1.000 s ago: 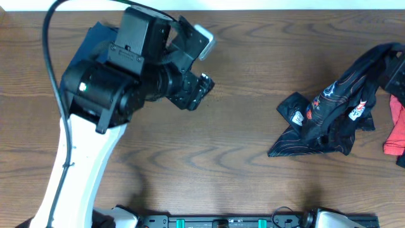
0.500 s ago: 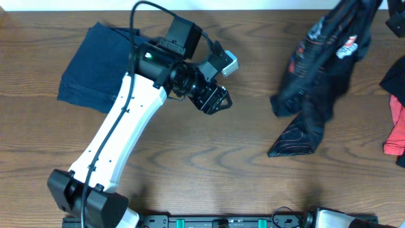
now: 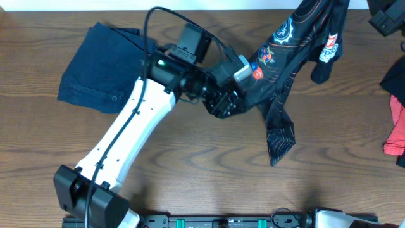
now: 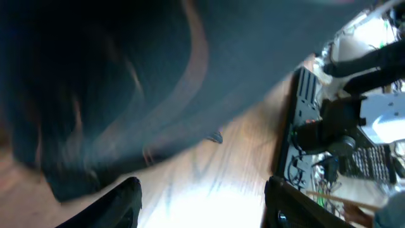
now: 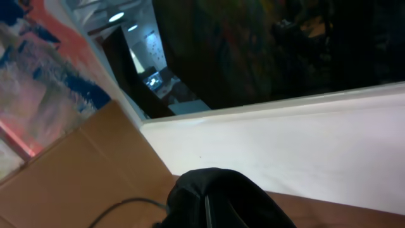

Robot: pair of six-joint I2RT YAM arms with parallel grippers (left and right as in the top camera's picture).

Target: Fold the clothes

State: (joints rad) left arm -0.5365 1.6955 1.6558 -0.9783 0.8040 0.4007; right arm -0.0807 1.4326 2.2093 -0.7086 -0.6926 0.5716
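The black jersey (image 3: 288,57) with thin orange lines and chest logos hangs stretched from the far right edge of the overhead view. Its lower tail (image 3: 278,136) trails on the table. My left gripper (image 3: 228,104) is open at the jersey's left edge. In the left wrist view its two fingers (image 4: 202,193) stand apart with bare table between them, and the blurred jersey (image 4: 126,82) fills the frame above. In the right wrist view a bunch of black cloth (image 5: 221,199) covers my right jaws, which hold the jersey up. Part of the right arm (image 3: 386,16) shows at the top right.
A folded navy denim garment (image 3: 95,69) with a button lies at the far left under the left arm. A red garment (image 3: 395,136) and a dark cloth (image 3: 395,82) lie at the right edge. A black rail (image 3: 221,221) runs along the front edge.
The jersey has been lifted off the table and pulled up toward the far edge and leftward. My left arm has swung right and reached the jersey's left edge.
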